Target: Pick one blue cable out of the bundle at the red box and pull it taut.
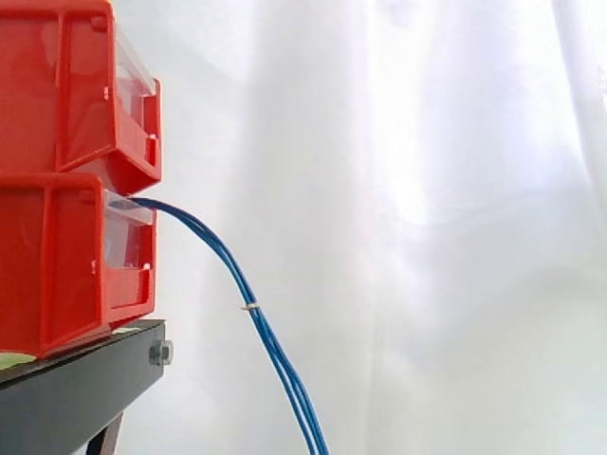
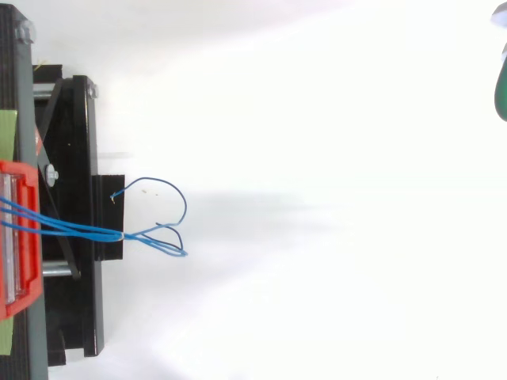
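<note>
A bundle of thin blue cables (image 1: 232, 270) comes out of the lower red bin (image 1: 57, 265) and droops down past the stand's edge. A small white tie (image 1: 248, 307) binds the bundle partway down. From above, the cables (image 2: 79, 229) run right from the red bin (image 2: 28, 293) to the tie, then spread into loose loops (image 2: 181, 207), one free end curling back toward the stand. A dark green sliver of my hand (image 2: 502, 83) sits at the far right edge, well away from the cables.
A second red bin (image 1: 66, 85) is stacked on the lower one. Both rest on a black stand (image 1: 85, 389) with a bolt at its corner. A white curtain hangs behind, and a white surface lies to the right of the stand.
</note>
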Controlling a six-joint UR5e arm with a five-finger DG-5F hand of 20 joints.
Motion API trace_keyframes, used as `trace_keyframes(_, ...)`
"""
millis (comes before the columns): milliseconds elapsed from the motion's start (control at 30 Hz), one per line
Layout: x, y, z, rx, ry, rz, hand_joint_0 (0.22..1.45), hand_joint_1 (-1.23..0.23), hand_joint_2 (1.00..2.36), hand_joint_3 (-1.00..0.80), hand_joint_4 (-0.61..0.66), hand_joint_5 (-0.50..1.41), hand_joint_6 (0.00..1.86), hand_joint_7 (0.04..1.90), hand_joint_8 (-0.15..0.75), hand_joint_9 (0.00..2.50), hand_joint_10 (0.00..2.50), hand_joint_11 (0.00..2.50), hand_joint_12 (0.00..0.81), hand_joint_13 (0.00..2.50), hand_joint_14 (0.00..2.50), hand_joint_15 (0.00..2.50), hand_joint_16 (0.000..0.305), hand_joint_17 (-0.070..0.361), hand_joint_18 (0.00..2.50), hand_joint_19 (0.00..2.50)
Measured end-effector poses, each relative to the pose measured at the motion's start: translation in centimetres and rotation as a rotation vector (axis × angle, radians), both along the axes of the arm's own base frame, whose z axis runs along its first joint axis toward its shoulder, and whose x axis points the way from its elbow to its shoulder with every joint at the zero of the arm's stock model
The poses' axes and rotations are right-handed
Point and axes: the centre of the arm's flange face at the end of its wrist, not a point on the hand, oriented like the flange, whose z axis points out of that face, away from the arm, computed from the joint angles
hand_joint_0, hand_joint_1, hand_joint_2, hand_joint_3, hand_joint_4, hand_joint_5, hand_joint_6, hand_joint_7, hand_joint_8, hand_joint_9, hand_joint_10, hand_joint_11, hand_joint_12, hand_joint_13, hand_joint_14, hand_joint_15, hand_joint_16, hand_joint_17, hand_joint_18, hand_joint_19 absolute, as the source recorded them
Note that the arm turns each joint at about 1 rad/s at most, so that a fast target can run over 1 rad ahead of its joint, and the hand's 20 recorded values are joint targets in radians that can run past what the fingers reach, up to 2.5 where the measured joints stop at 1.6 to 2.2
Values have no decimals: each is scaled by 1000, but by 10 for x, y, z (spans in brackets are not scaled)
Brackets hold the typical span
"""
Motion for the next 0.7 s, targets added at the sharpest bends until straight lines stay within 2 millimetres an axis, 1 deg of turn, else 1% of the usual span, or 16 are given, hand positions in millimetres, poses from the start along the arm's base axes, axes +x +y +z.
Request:
trace_keyframes(400,1,1,0,-1,-3,1,504,-564,1000,-500,365,-199,502,757,349,335,3,163,411,19,2,98,69,156,0,327)
trace_keyframes(700,10,4,4,-8,-61,9,504,-563,1000,-500,369,-198,502,764,351,343,4,176,412,26,2,102,69,156,0,326)
